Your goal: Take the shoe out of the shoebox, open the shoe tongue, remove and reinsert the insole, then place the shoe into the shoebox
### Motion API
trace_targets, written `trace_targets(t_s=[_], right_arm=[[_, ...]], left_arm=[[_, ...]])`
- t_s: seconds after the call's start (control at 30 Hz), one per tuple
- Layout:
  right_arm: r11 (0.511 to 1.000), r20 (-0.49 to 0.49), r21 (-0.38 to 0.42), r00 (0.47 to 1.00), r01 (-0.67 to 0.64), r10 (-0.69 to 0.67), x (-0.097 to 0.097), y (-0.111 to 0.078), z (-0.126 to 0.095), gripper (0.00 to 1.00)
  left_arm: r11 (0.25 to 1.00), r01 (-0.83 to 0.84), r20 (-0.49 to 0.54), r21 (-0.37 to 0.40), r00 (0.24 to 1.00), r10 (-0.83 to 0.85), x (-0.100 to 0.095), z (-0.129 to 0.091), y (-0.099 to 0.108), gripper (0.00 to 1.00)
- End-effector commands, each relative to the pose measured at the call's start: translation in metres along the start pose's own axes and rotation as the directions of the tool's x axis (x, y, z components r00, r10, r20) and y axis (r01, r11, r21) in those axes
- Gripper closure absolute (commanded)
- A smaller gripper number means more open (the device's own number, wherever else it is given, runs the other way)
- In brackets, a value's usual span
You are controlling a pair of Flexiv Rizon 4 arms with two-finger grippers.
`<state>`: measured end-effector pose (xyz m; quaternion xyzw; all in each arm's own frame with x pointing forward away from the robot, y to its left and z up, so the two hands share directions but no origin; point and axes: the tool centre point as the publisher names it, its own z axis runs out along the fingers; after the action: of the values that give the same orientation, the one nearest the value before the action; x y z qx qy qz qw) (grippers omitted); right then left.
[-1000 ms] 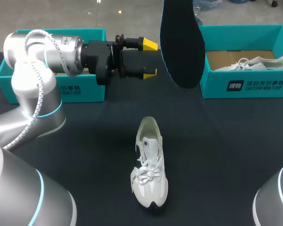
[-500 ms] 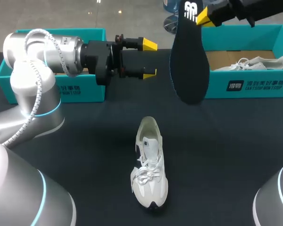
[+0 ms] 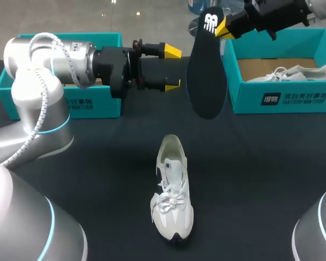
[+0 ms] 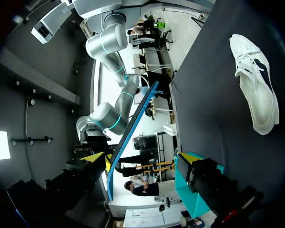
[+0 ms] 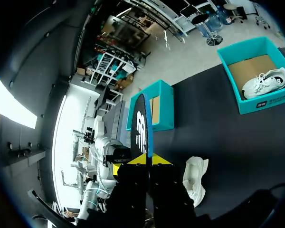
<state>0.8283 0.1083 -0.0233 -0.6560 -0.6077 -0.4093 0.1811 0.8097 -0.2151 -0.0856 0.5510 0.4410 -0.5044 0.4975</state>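
Insole (image 3: pixel 206 70) hangs upright, toe down, clenched in right pincer (image 3: pixel 224 28); left pincer (image 3: pixel 171 68) released; shoe (image 3: pixel 173 196) toe nearward.

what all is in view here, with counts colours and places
left box: 1, teal, far left of table
right box: 1, teal, far right of table
shoe: 1, white, mid-table, on its sole
second shoe: 1, white, inside right box
insole: 1, black, hanging above the table
table: 1, black
left pincer: 1, yellow tips, open, empty, beside left box
right pincer: 1, yellow tips, shut on insole's top end
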Motion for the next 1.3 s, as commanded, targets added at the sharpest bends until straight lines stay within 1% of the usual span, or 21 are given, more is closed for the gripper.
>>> trace_targets(t_s=[0.03,0.2,0.23,0.4,0.53,0.57,0.6,0.63,0.67,1.03,1.07,1.1,1.13,1.17,1.23,1.27,1.3], right_arm=[[1.000,-0.027,0.016,1.000,0.001,-0.001,0.009,0.007,0.020,1.00],[0.999,-0.050,0.042,0.999,-0.001,0.003,0.013,0.003,0.039,1.00],[0.999,-0.052,0.045,0.999,-0.002,0.004,0.011,0.001,0.043,1.00],[0.995,-0.079,0.098,0.997,0.003,0.004,0.022,0.000,0.061,1.00],[0.994,-0.081,0.112,0.997,0.005,0.004,0.025,-0.001,0.066,1.00],[0.994,-0.080,0.113,0.997,0.005,0.004,0.026,-0.001,0.066,1.00],[0.993,-0.079,0.115,0.997,0.004,0.005,0.026,-0.001,0.066,1.00],[0.993,-0.078,0.118,0.997,0.004,0.006,0.026,-0.001,0.066,1.00],[0.993,-0.080,0.119,0.997,0.004,0.006,0.027,-0.001,0.066,1.00],[0.992,-0.087,0.123,0.996,0.001,0.010,0.027,0.001,0.070,1.00],[0.993,-0.087,0.118,0.996,-0.004,0.015,0.027,0.001,0.070,0.95],[0.993,-0.068,0.114,0.998,-0.009,0.017,0.026,0.000,0.070,0.52],[0.994,-0.048,0.108,0.999,-0.010,0.015,0.024,0.000,0.068,0.00],[0.995,-0.028,0.099,1.000,-0.004,0.007,0.027,0.001,0.065,0.00],[0.993,0.045,0.116,0.999,0.002,-0.007,0.027,0.000,0.054,0.00],[0.997,0.058,0.079,0.998,0.009,-0.014,0.029,0.001,0.048,0.00],[0.999,0.042,0.015,0.999,0.029,-0.029,0.035,0.004,0.042,0.00]], left_arm=[[1.000,-0.002,0.001,-0.002,1.000,0.002,0.001,0.001,0.000,0.00],[1.000,-0.002,0.001,-0.002,1.000,0.002,0.001,0.001,0.000,0.00],[1.000,-0.002,0.001,-0.002,1.000,0.002,0.001,0.001,0.000,0.00],[1.000,-0.008,0.002,-0.002,1.000,0.008,0.000,0.001,0.000,0.00],[1.000,-0.017,0.019,0.018,1.000,0.017,-0.001,0.000,0.004,0.00],[1.000,-0.019,0.021,0.020,1.000,0.018,-0.001,-0.001,0.005,0.06],[1.000,-0.018,0.023,0.019,1.000,0.018,-0.002,-0.001,0.006,0.42],[1.000,-0.021,0.027,0.019,0.999,0.021,-0.002,-0.001,0.006,0.62],[0.999,-0.034,0.034,0.027,0.999,0.033,-0.002,-0.001,0.007,1.00],[0.999,-0.029,0.046,0.026,0.999,0.028,-0.003,-0.001,0.005,1.00],[0.999,-0.029,0.046,0.026,0.999,0.027,-0.002,-0.002,0.006,1.00],[0.999,-0.028,0.046,0.025,0.999,0.027,-0.002,-0.003,0.006,1.00],[0.999,-0.027,0.045,0.024,0.999,0.026,-0.002,-0.003,0.006,1.00],[0.999,-0.026,0.044,0.022,0.999,0.025,-0.002,-0.004,0.006,1.00],[1.000,-0.019,0.037,0.015,0.999,0.018,-0.002,-0.004,0.007,1.00],[1.000,-0.014,0.032,0.012,0.999,0.013,-0.001,-0.005,0.007,1.00],[1.000,-0.006,0.030,0.005,1.000,0.006,0.001,-0.005,0.007,1.00]])
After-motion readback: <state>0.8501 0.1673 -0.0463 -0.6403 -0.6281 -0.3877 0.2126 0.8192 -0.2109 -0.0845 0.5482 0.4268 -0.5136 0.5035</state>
